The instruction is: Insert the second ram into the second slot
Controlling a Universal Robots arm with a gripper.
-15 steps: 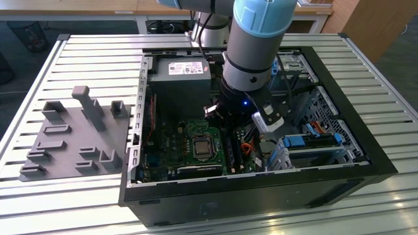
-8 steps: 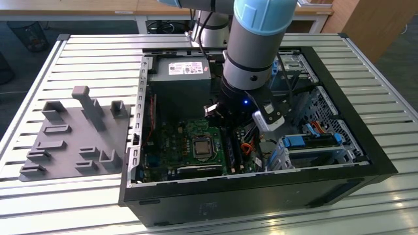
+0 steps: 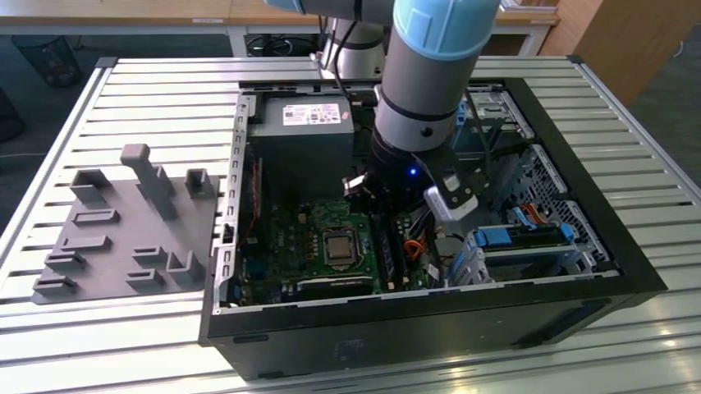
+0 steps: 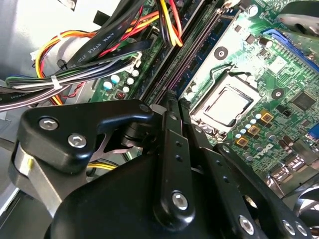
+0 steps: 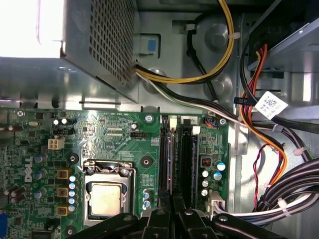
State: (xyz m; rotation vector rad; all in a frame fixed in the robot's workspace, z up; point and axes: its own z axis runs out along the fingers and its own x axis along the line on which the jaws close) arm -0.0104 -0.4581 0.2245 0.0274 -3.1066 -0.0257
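Black gripper [image 4: 172, 107] pressed shut, fingers [image 5: 172, 206] squeezed on the thin edge of the second ram [image 5: 173, 164]; standing upright in its slot beside the first stick [image 5: 185, 162], just past the shiny square chip socket [image 5: 105, 196]; grey metal box [image 5: 75, 45] farther back.

Computer case [image 3: 613, 246] on table [image 3: 164, 90], motherboard [image 3: 295, 246] inside, tray [image 3: 121, 222] at exterior view's left

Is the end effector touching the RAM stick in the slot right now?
Cannot tell. In both wrist views the end effector sits right over the RAM slots, but its own body hides any contact.
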